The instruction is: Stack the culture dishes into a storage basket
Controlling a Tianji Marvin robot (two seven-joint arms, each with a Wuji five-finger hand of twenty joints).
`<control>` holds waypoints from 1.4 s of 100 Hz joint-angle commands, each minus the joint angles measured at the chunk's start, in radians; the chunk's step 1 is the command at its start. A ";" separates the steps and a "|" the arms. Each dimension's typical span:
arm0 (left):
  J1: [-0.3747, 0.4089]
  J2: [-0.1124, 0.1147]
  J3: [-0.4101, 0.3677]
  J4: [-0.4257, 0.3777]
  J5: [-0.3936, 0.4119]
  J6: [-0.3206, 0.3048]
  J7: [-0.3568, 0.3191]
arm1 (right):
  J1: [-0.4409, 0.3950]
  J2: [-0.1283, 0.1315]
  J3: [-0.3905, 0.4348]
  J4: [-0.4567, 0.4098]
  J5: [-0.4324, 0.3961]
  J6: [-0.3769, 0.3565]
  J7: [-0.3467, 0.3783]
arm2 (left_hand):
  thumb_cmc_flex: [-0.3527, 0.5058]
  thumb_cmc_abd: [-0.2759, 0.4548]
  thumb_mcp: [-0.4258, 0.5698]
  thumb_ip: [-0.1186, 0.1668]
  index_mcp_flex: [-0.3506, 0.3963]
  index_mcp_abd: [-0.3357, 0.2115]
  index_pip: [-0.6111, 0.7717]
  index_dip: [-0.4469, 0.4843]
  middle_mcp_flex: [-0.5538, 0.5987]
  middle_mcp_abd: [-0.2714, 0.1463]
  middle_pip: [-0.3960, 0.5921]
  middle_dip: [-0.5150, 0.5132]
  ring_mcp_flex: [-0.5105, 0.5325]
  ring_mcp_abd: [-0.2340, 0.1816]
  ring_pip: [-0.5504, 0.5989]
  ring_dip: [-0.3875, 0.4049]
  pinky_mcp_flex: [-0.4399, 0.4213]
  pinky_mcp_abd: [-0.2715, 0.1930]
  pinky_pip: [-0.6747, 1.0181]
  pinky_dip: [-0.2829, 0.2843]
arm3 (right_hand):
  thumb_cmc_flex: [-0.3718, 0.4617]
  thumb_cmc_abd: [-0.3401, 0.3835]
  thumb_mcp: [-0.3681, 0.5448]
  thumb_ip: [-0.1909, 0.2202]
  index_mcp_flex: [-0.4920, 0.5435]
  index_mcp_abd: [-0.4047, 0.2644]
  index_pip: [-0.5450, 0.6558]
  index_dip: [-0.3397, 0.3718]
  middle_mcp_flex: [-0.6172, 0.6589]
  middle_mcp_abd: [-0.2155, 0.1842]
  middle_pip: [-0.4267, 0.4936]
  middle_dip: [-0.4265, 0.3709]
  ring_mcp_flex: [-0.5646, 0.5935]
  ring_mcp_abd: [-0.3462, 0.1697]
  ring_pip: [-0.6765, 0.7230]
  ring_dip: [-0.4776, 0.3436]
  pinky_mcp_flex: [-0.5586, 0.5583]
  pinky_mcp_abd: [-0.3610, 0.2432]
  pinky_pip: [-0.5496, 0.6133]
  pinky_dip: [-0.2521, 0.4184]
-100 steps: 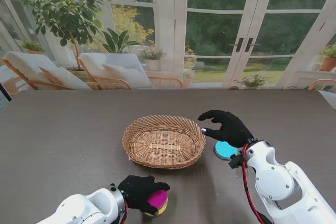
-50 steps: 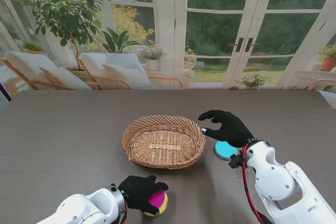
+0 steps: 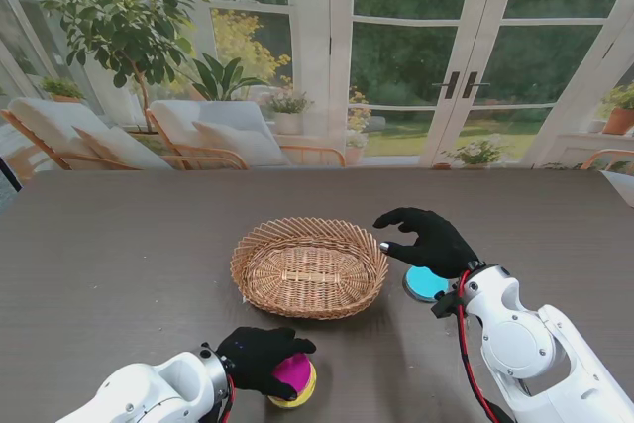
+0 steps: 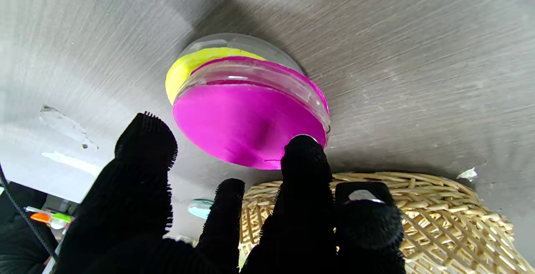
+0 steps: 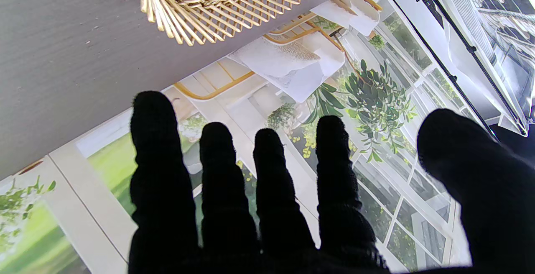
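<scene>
While the basket holds no dish yet, the magenta dish sits on a yellow dish near it, left hand fingers touching; right hand hovers spread over the blue dish.

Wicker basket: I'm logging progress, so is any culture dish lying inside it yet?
No. In the stand view the wicker basket holds nothing; the magenta dish and the blue dish both lie outside it on the table.
</scene>
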 commanded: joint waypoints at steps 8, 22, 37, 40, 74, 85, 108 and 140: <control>0.016 -0.004 -0.027 -0.028 -0.010 -0.026 -0.010 | -0.006 -0.003 -0.002 -0.008 -0.002 0.001 0.015 | 0.023 0.031 -0.041 0.048 -0.002 -0.034 -0.002 -0.009 0.003 -0.034 0.012 -0.016 -0.035 0.057 -0.055 0.000 -0.043 0.023 0.000 0.035 | 0.008 0.013 0.063 0.004 0.014 -0.004 0.000 -0.009 0.013 0.018 -0.007 0.004 0.016 0.005 -0.002 0.012 -0.408 0.014 -0.016 0.028; 0.025 -0.007 -0.049 -0.045 -0.010 -0.041 0.002 | -0.006 -0.004 0.000 -0.008 -0.002 0.001 0.014 | 0.051 0.056 -0.074 0.053 0.012 -0.047 0.005 -0.009 0.032 -0.061 0.023 -0.014 -0.082 0.123 -0.174 -0.031 -0.134 0.111 -0.137 0.066 | 0.008 0.013 0.063 0.004 0.015 -0.003 0.000 -0.009 0.014 0.019 -0.007 0.004 0.016 0.007 -0.002 0.012 -0.408 0.014 -0.016 0.028; 0.047 -0.013 -0.085 -0.073 -0.014 -0.055 0.031 | -0.005 -0.004 0.001 -0.008 -0.002 0.002 0.013 | 0.079 0.102 -0.122 0.057 0.031 -0.055 0.012 -0.007 0.063 -0.071 0.030 -0.011 -0.136 0.200 -0.358 -0.116 -0.232 0.202 -0.313 0.068 | 0.008 0.015 0.062 0.004 0.014 -0.002 -0.001 -0.009 0.014 0.019 -0.008 0.004 0.015 0.006 -0.002 0.012 -0.408 0.014 -0.016 0.028; 0.053 -0.015 -0.093 -0.080 -0.016 -0.057 0.039 | -0.005 -0.004 0.001 -0.008 -0.002 0.001 0.013 | 0.083 0.116 -0.134 0.057 0.033 -0.054 0.012 -0.007 0.063 -0.070 0.029 -0.012 -0.149 0.209 -0.386 -0.128 -0.255 0.213 -0.345 0.070 | 0.007 0.015 0.062 0.004 0.015 -0.003 0.000 -0.009 0.014 0.018 -0.007 0.004 0.016 0.008 -0.002 0.012 -0.408 0.014 -0.016 0.028; 0.073 -0.042 -0.178 -0.121 -0.078 -0.072 0.185 | -0.004 -0.004 0.001 -0.005 -0.005 -0.003 0.008 | 0.076 0.200 -0.222 0.064 0.058 -0.043 0.017 -0.009 0.113 -0.059 0.008 -0.060 -0.317 0.303 -0.813 -0.387 -0.523 0.326 -0.903 -0.083 | 0.006 0.010 0.061 0.004 0.012 -0.005 -0.002 -0.010 0.012 0.018 -0.009 0.004 0.007 0.006 -0.006 0.011 -0.413 0.012 -0.018 0.028; 0.067 -0.051 -0.200 -0.120 -0.114 -0.076 0.229 | -0.003 -0.005 0.002 -0.004 -0.007 -0.004 0.004 | 0.058 0.226 -0.227 0.062 0.075 -0.032 0.013 -0.019 0.097 -0.059 -0.027 -0.129 -0.409 0.301 -0.963 -0.510 -0.604 0.333 -1.156 -0.187 | 0.007 0.009 0.062 0.004 0.011 -0.007 -0.002 -0.010 0.010 0.016 -0.010 0.003 0.003 0.008 -0.008 0.010 -0.416 0.010 -0.021 0.028; 0.028 -0.073 -0.226 -0.077 -0.255 -0.085 0.312 | -0.002 -0.006 0.003 -0.007 -0.010 -0.001 0.000 | 0.055 0.254 -0.230 0.062 0.068 -0.001 -0.013 -0.070 0.043 -0.041 -0.064 -0.254 -0.539 0.271 -1.084 -0.649 -0.623 0.320 -1.549 -0.275 | 0.006 0.007 0.062 0.003 0.011 -0.007 -0.003 -0.010 0.011 0.016 -0.010 0.003 -0.008 0.009 -0.013 0.008 -0.422 0.009 -0.024 0.027; -0.052 -0.103 -0.230 0.014 -0.458 -0.087 0.388 | 0.006 -0.007 -0.001 -0.008 -0.016 0.006 -0.005 | 0.058 0.258 -0.231 0.062 0.048 0.052 -0.025 -0.091 -0.024 -0.011 -0.086 -0.300 -0.646 0.252 -1.126 -0.711 -0.711 0.256 -1.652 -0.322 | 0.005 0.003 0.061 0.003 0.012 -0.011 -0.003 -0.010 0.010 0.014 -0.012 0.002 -0.023 0.007 -0.019 0.006 -0.431 0.007 -0.030 0.027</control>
